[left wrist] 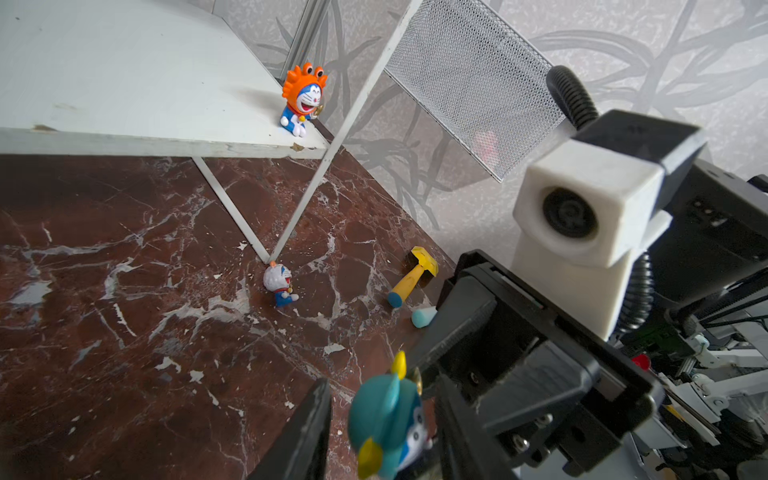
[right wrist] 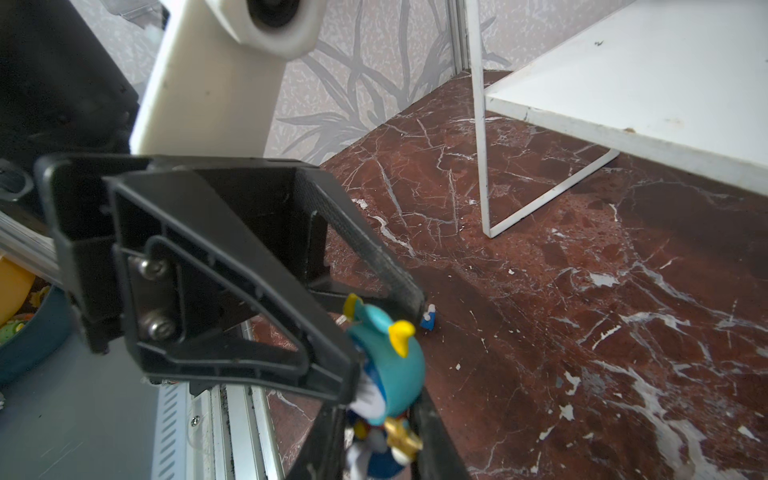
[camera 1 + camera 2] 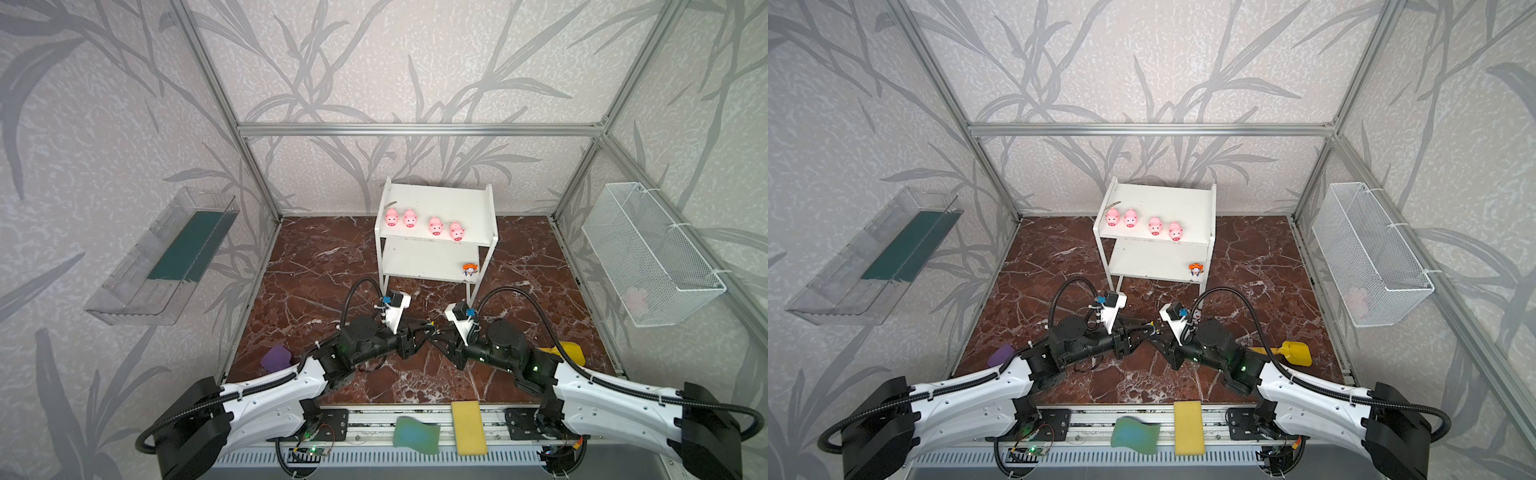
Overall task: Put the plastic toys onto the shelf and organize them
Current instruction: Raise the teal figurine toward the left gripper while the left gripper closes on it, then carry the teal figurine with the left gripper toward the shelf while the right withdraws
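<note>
**Handover over the desk [image 3: 316, 266], in front of the shelf [image 3: 436, 199].** The teal figurine [image 2: 386, 361] is held by its lower body in the closed right gripper [image 2: 376, 442]. The left gripper [image 1: 384, 411] is set about the figurine's head with jaws apart, and a gap is seen beside one finger [image 1: 311, 428]. Four pigs [image 3: 410, 217] are lined up on the upper board. The figurine is judged light, rigid and glossy. Its rounded head may slip, so the flatter sides are preferred for the grip.

You've got the teal yellow-horned plastic figurine [image 2: 386, 365] between the right fingers [image 2: 440, 449]. Beyond the tips: four glossy pink pigs [image 3: 435, 226] and orange-hooded figurine [image 1: 302, 97] on white two-tier shelf [image 3: 440, 199]; white-blue figurine [image 1: 279, 284] at its leg.
</note>
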Tool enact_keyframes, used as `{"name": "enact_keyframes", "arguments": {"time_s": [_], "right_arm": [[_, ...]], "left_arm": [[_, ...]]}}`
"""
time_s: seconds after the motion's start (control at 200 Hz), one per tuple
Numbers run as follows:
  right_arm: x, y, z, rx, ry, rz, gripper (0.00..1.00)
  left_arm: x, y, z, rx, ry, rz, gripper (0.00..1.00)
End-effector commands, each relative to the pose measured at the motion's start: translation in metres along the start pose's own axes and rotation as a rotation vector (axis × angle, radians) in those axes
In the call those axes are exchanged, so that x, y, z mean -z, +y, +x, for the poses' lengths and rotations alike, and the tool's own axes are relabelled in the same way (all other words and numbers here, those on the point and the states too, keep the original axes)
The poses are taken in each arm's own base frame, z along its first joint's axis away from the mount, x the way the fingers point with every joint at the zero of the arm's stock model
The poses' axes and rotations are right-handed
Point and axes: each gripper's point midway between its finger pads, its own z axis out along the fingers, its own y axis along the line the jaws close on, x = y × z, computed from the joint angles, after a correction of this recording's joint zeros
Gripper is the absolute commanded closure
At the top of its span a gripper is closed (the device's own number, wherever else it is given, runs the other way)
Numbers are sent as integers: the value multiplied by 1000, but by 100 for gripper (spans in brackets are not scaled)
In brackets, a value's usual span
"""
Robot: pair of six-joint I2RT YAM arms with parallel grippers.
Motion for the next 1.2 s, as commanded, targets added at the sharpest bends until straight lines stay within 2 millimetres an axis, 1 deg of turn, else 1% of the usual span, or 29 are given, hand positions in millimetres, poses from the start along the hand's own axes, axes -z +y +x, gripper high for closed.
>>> {"name": "enact_keyframes", "arguments": {"time_s": [0.0, 0.22, 0.345, 0.355, 0.37, 0.5, 0.545, 0.625, 0.68, 0.785, 0.885, 0.965, 1.065, 1.165, 1.175, 1.185, 1.195], "right_arm": [[4, 3, -12, 32, -56, 2, 85], [10, 0, -16, 49, -98, 45, 85], [12, -5, -18, 60, -111, 75, 85], [11, 1, -15, 66, -104, 57, 85], [11, 3, -14, 70, -101, 55, 85], [11, 3, -13, 80, -102, 70, 83], [11, 2, -12, 79, -99, 72, 81], [12, 2, -9, 80, -89, 74, 75], [13, 1, -7, 77, -78, 78, 69], [17, -2, 4, 75, -38, 86, 58], [26, -5, 17, 74, -1, 93, 47], [37, -10, 28, 71, 33, 117, 40], [55, -20, 37, 72, 65, 173, 30], [78, -30, 40, 80, 77, 241, 24], [80, -33, 44, 83, 90, 253, 23], [83, -33, 40, 83, 73, 256, 23], [85, -35, 43, 85, 86, 268, 23]], "left_arm": [[-5, -17, -17, 7, -37, 68, 58], [-12, -18, -12, 22, 2, 82, 60], [-13, -18, -12, 23, 5, 81, 68], [-13, -18, -12, 22, 6, 82, 69], [-13, -17, -12, 23, 8, 79, 69], [-14, -18, -12, 22, 14, 81, 73], [-14, -18, -12, 19, 11, 79, 76], [-14, -16, -15, 5, -2, 61, 76], [-15, -14, -18, -14, -4, 43, 76], [-17, -8, -23, -70, 0, -8, 76], [-21, -4, -32, -141, 1, -57, 76], [-26, 0, -40, -202, -2, -92, 76], [-37, 5, -49, -276, 4, -132, 76], [-52, 8, -58, -333, 4, -153, 76], [-54, 8, -59, -338, 5, -155, 76], [-56, 9, -60, -343, 4, -158, 76], [-57, 10, -60, -347, 6, -161, 77]]}}
